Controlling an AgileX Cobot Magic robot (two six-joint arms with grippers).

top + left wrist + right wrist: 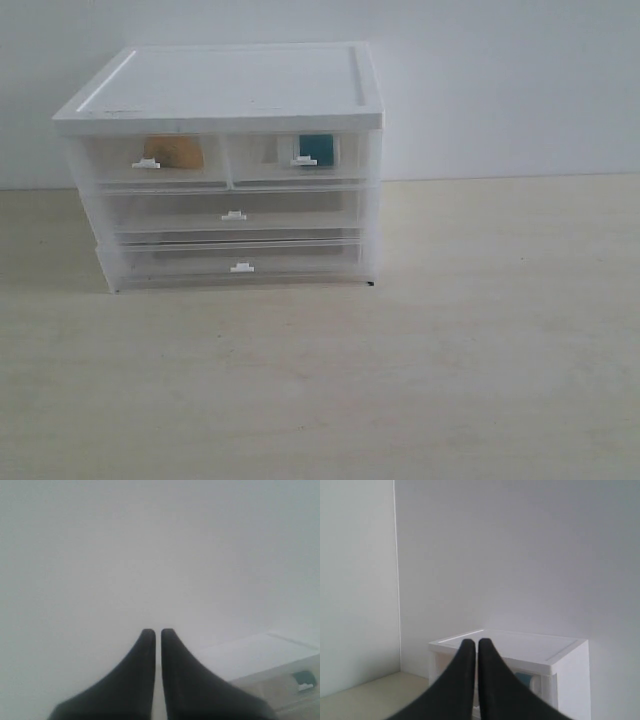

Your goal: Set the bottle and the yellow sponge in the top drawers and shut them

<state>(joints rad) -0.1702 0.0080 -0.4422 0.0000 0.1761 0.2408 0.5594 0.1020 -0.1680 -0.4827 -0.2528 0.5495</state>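
A white plastic cabinet (pixel 230 85) with translucent fronts stands at the far left of the pale beige table (pixel 450 350). It holds four drawers: two half-width top drawers (pixel 260 165) side by side above two full-width drawers (pixel 300 212). Each has one white handle tab (pixel 234 215), and all are pushed in. The mustard-yellow sponge (pixel 173 152) lies in the left top drawer. The white pill bottle (pixel 316 150) in the right one shows its teal label, too blurred to read. The left gripper (pixel 158 632) and right gripper (pixel 473 642) are each clenched on nothing, black fingertips nearly touching.
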